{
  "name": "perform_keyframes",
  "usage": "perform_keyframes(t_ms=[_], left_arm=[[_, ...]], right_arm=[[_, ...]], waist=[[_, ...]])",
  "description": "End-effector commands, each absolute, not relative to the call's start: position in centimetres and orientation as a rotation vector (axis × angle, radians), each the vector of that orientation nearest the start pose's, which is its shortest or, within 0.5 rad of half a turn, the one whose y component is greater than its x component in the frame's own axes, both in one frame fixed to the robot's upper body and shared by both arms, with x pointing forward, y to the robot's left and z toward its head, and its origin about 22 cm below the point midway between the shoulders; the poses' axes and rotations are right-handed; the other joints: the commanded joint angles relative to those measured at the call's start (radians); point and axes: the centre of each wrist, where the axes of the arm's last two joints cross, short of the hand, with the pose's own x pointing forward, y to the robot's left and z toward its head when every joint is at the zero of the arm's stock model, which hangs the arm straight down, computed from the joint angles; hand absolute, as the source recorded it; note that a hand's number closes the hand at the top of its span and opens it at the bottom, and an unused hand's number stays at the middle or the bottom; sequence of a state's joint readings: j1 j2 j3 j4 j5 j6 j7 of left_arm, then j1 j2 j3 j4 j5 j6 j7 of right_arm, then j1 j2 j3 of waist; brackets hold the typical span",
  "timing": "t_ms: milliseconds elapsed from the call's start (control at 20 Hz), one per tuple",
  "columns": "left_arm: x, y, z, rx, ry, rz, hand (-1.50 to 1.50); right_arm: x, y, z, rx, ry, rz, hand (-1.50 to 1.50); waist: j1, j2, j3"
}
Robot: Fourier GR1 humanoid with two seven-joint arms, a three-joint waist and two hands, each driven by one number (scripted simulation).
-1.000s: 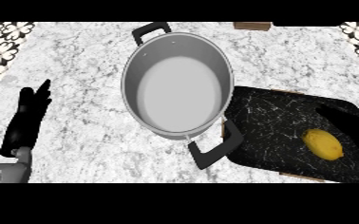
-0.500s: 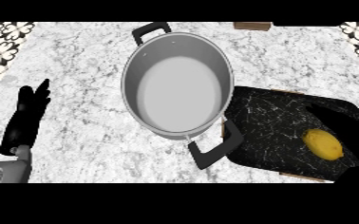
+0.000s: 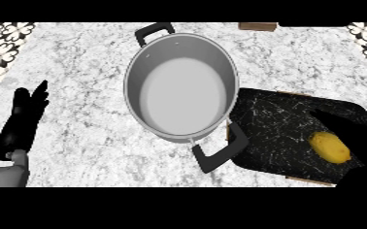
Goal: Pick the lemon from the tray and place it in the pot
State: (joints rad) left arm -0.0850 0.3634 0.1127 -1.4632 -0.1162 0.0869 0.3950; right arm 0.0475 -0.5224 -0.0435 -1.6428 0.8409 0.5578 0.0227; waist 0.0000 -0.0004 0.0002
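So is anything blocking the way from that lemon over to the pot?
Nothing visible does. The lemon lies on the dark tray, and the pot stands open and empty right beside it; only the pot's near handle overlaps the tray's edge.

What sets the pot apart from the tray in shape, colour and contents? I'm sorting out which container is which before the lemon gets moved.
The pot is round, grey and deep, with black handles; the tray is flat, dark and roughly rectangular. The pot holds nothing, while the tray carries the lemon near its right end. The pot stands mid-counter; the tray lies to its right, with the pot's near handle reaching over the tray's edge. Both rest on the marble counter.
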Motion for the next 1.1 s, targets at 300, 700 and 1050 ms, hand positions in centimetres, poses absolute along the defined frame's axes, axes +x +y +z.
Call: perform_keyframes(t_ms=[300,700,1050], left_arm=[[25.7,33.1,1.3,0.522,-1.179,-0.096,0.0],[26.8,32.2,3.2,0.513,-1.15,-0.113,0.0],[26.9,32.1,2.5,0.526,-1.166,-0.103,0.0]], right_arm=[[25.9,-34.6,5.3,-0.656,-0.905,1.27,-1.5],[25.8,-35.3,4.4,-0.746,-1.058,1.322,1.5],[25.8,-34.3,5.1,-0.831,-1.157,1.322,1.5]], waist=[[0.003,0.001,0.0],[0.002,0.001,0.0],[0.0,0.0,0.0]])
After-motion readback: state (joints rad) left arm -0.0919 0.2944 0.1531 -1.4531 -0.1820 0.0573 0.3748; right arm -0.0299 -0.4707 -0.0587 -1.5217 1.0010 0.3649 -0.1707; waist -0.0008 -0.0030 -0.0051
